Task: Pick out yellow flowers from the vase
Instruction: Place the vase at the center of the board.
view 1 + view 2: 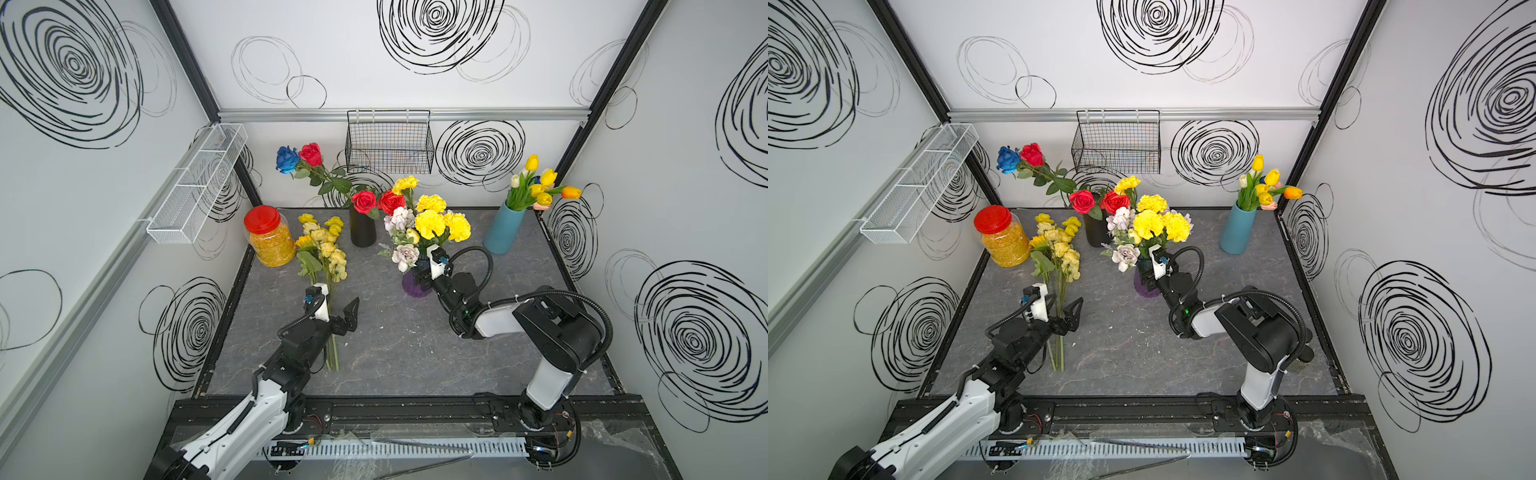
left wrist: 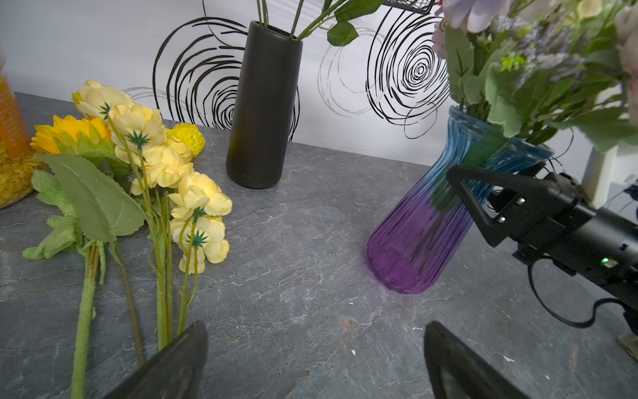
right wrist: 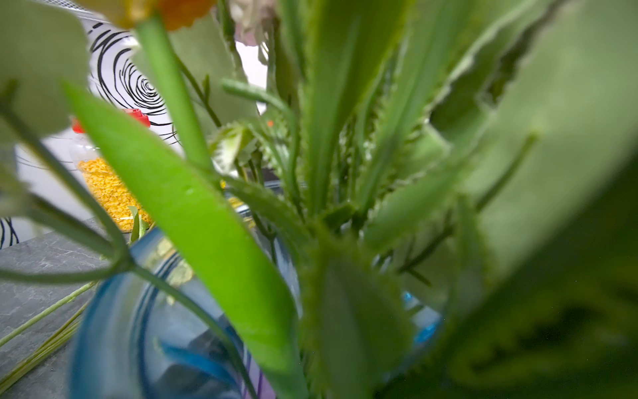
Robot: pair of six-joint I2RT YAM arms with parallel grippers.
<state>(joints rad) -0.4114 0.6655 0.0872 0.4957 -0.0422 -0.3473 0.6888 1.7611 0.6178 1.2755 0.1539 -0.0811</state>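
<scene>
Currently the left gripper (image 1: 337, 302) sits left of centre in both top views, jaws spread wide apart with nothing between them. It hangs over the lower stems of the loose yellow flowers (image 1: 322, 249), pale artificial blooms and a sunflower on long green stems. These lie flat on the grey stone-pattern tabletop (image 1: 395, 353), blooms toward the upper part of the frame. In the left wrist view, one black fingertip (image 2: 186, 345) at the bottom edge overlaps the stem ends.

The right gripper (image 1: 424, 277) is at the neck of the ribbed glass vase (image 1: 411, 289), blue at the rim and purple at the base, at centre frame. One black triangular finger (image 2: 511, 207) shows in front of the neck. The second finger is hidden, so whether the jaws are apart or clamped cannot be told. The right wrist view is filled with blurred green leaves and stems above the vase rim.

Bright yellow carnations (image 1: 430, 224) stand upright in this vase among white and lilac blooms (image 1: 405, 255). Above and left of it stands a black cylindrical vase (image 1: 363, 232) with red and blue roses. Yellow tulips (image 1: 540, 189) stand in a teal vase (image 1: 503, 232) at upper right.
</scene>
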